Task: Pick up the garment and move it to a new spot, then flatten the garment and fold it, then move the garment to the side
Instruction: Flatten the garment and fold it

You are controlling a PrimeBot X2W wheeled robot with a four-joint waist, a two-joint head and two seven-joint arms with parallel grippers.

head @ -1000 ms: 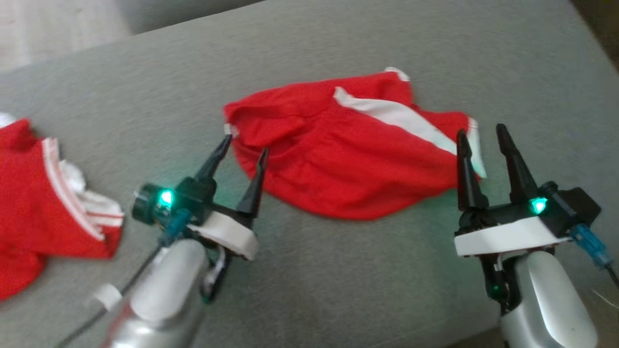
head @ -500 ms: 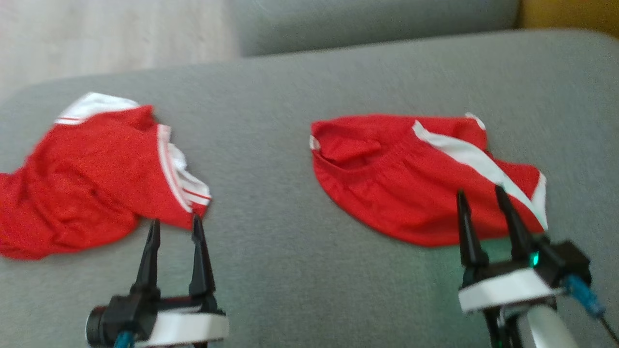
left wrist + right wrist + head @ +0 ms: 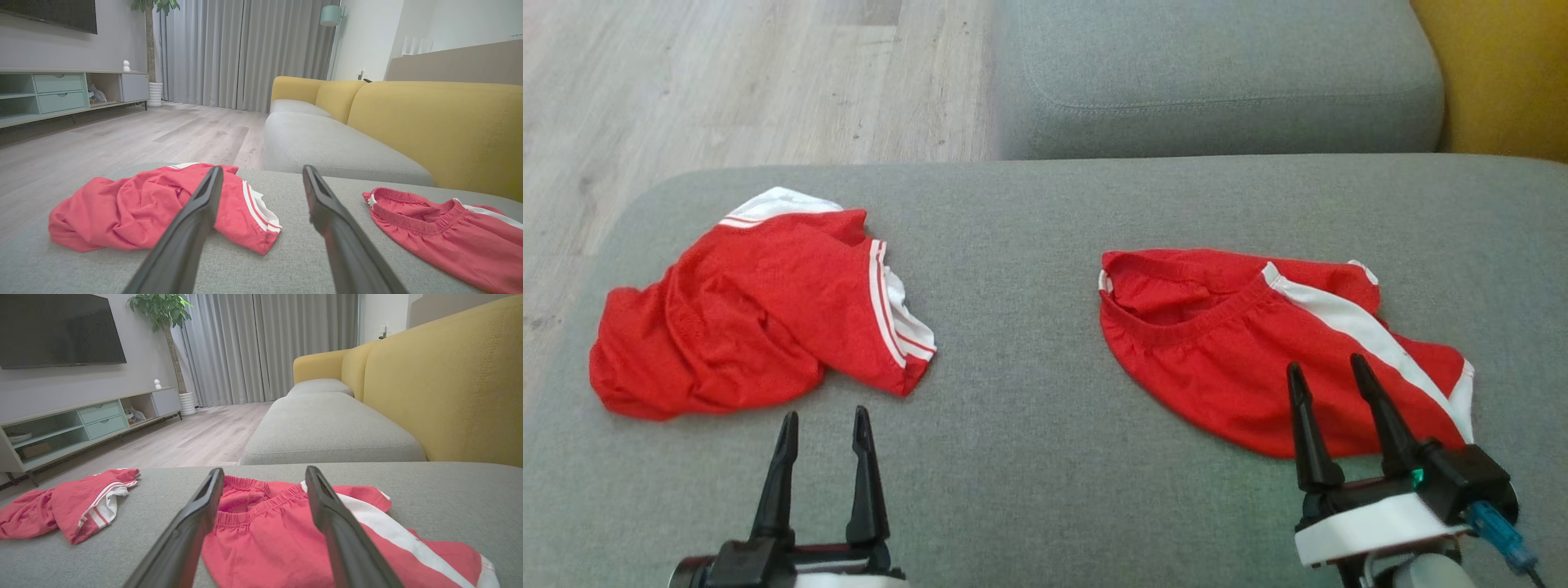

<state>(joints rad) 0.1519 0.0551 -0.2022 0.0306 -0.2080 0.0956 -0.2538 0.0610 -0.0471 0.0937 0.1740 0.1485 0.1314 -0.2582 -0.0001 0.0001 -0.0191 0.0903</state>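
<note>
Head view puts the crumpled garment [image 3: 760, 318] on the grey seat [image 3: 1029, 474], just ahead and slightly left of our left gripper [image 3: 824, 412], long axis running left to right. Flatter red shorts [image 3: 1217, 367] lie at our right gripper [image 3: 1325, 363], its tips over their near hem. Both grippers stand spread, empty; we judge the left arm nearer the crumpled one.
</note>
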